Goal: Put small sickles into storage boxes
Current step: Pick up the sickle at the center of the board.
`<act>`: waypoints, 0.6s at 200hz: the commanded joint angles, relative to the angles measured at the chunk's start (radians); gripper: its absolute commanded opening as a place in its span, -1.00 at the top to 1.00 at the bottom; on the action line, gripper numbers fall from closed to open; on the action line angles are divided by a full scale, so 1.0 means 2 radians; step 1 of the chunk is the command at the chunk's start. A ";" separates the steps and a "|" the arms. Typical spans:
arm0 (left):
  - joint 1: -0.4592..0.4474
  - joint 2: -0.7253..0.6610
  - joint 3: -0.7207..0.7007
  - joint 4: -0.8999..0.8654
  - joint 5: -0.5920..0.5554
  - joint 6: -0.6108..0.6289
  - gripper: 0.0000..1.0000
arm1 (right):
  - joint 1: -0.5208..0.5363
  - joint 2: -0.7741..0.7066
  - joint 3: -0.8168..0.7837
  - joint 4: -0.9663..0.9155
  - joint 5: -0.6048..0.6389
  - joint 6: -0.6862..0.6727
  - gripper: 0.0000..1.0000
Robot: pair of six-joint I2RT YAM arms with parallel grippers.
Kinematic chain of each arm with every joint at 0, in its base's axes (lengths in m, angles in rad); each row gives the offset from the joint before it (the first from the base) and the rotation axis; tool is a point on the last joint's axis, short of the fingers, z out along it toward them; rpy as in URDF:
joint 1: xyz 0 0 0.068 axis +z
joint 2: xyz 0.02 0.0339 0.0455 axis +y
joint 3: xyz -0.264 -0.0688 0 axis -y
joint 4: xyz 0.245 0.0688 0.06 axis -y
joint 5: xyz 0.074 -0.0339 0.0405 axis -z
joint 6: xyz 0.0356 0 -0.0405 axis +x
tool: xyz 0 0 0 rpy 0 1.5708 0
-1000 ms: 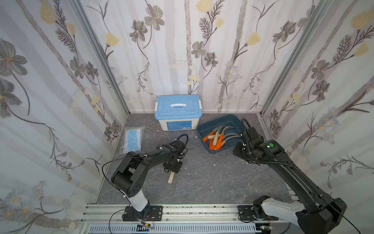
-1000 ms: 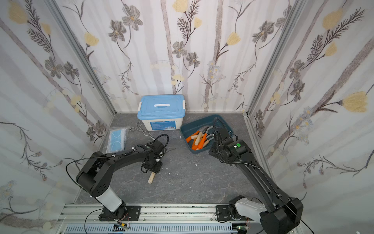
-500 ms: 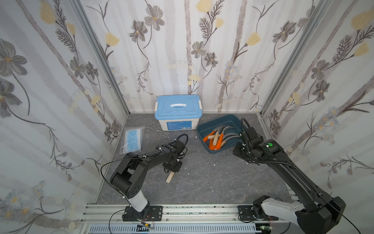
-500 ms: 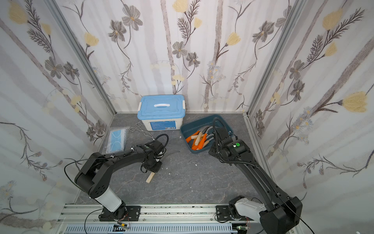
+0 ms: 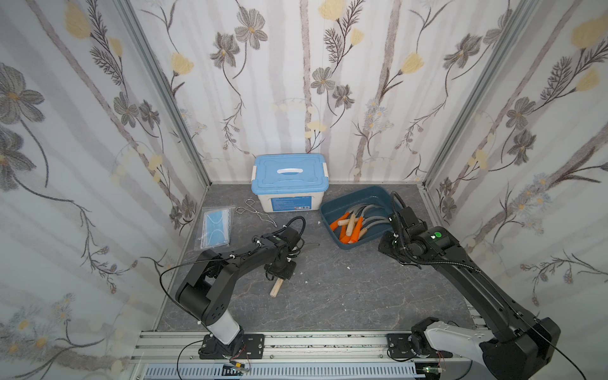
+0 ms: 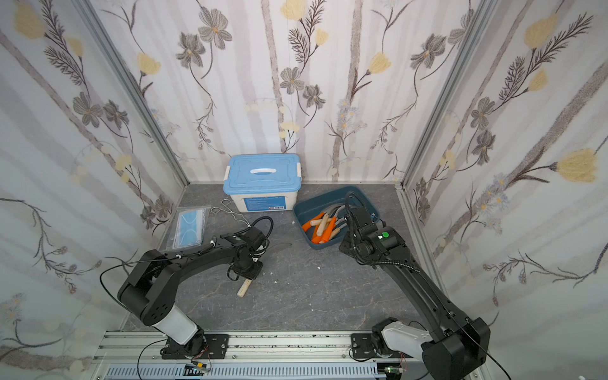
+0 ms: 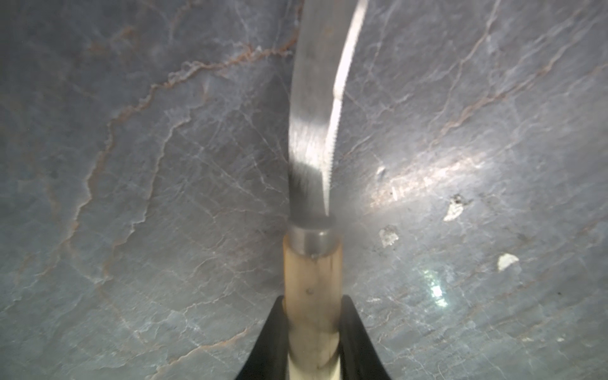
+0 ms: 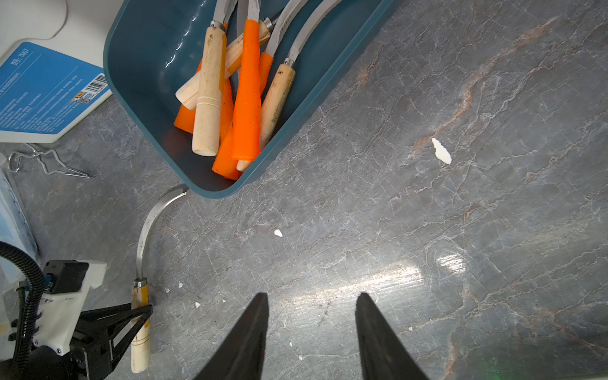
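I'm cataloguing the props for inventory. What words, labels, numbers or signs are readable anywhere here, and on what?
"YX437", after two Chinese characters I cannot make out: on the blue label of the white box.
The label's smaller print and the barcode digits: too small to read.
Nothing else legible.

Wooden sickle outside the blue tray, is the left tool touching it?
Touching. In the left wrist view, the left tool has both black fingers pressed against the handle of the wooden sickle, with no gap.
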 commanded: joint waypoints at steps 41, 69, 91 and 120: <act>0.000 -0.026 0.015 -0.020 -0.003 0.002 0.91 | -0.001 0.008 -0.001 0.023 0.008 0.001 0.08; 0.000 -0.037 0.030 -0.031 0.001 0.003 0.91 | -0.004 0.007 -0.001 0.025 0.008 -0.001 0.08; 0.000 -0.047 0.049 -0.037 0.004 0.005 0.92 | -0.007 0.006 -0.001 0.029 0.008 -0.001 0.08; 0.000 -0.059 0.080 -0.046 0.005 0.016 0.92 | -0.009 0.006 -0.003 0.034 0.007 -0.002 0.08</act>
